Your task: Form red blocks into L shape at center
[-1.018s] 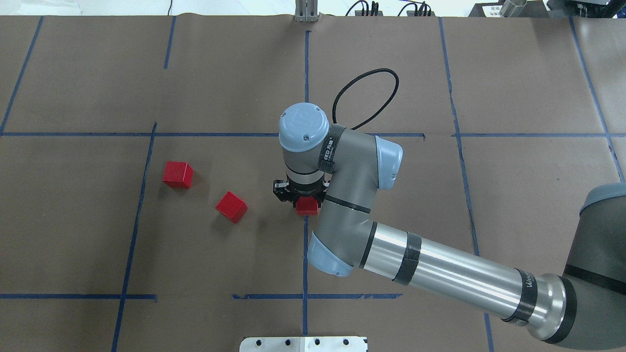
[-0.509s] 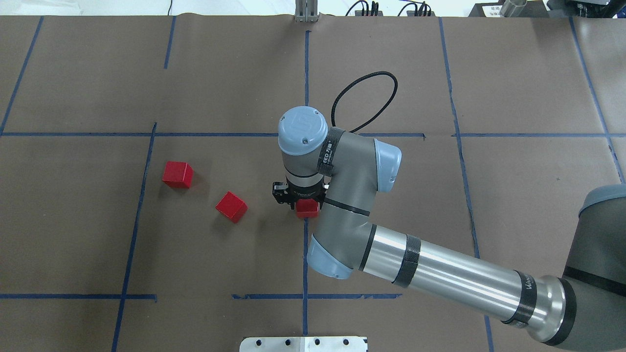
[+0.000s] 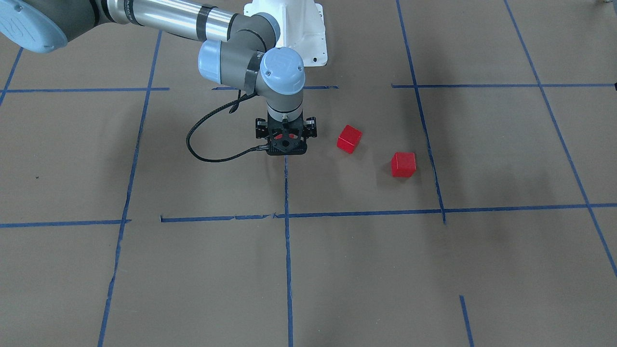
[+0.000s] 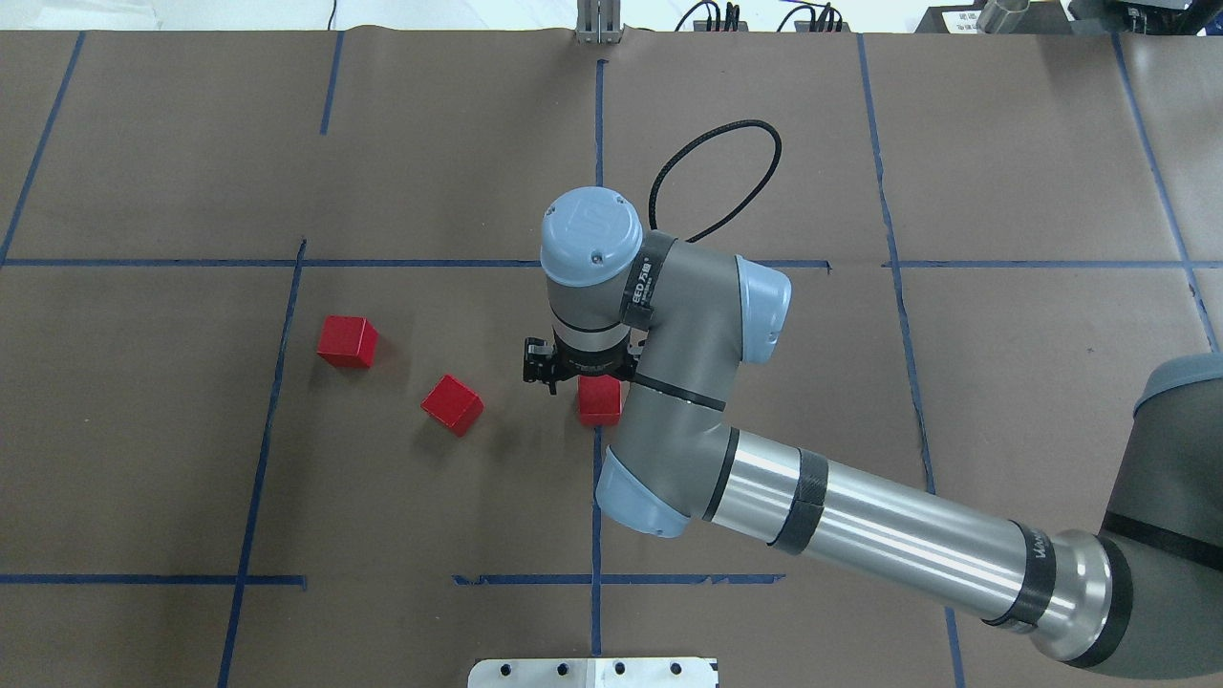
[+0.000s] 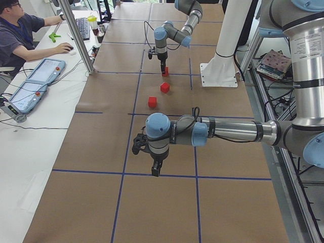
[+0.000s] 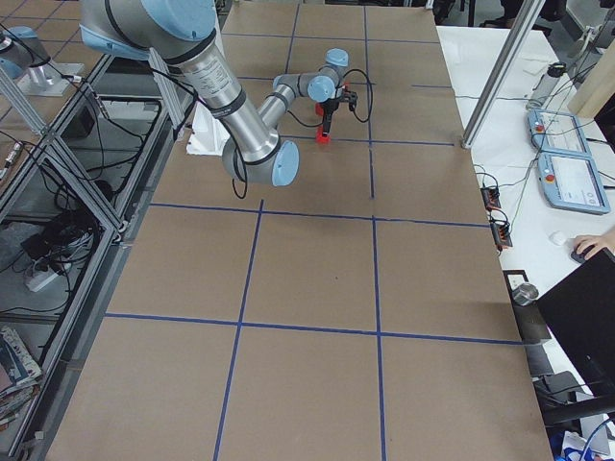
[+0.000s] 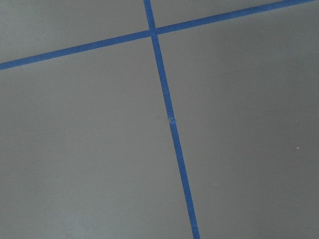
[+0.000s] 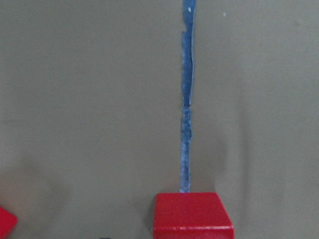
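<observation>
We see the right gripper (image 3: 287, 149) higher than a second ago. It has also drawn a touch toward the worktop's far edge, so it no longer sits down around the red block (image 4: 600, 401) at the worktop's middle. The jaws now stand clear above that block. Most of its top face shows from overhead, where before only a strip peeped out under the wrist. The black cable loop (image 4: 717, 122) behind the wrist reaches slightly nearer the far edge.
</observation>
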